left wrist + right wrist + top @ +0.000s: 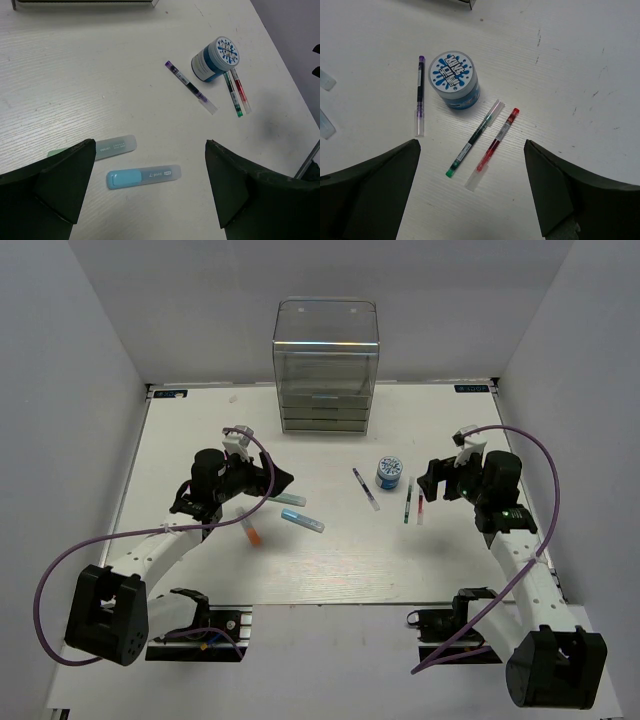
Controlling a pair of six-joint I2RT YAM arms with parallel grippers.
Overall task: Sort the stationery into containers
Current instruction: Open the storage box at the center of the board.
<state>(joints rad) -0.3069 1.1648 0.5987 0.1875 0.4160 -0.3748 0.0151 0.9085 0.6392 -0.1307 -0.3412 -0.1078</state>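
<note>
The clear acrylic organiser (pixel 326 360) stands at the table's far middle. The blue-and-white jar (pixel 390 472) stands right of centre, with the purple pen (pixel 366 489) on its left and the green pen (pixel 408 502) and red pen (pixel 421 508) on its right. My left gripper (pixel 283 480) is open and empty above the light-blue marker (pixel 143 176) and teal marker (pixel 107 147). An orange-capped marker (pixel 249 528) lies under the left arm. My right gripper (pixel 471 143) is open and empty over the green pen (pixel 474 139) and red pen (pixel 495 142), near the jar (pixel 454 79).
The organiser's grey drawers (pixel 324 410) face the arms. White walls enclose the table on the left, back and right. Purple cables loop off both arms (pixel 60 570).
</note>
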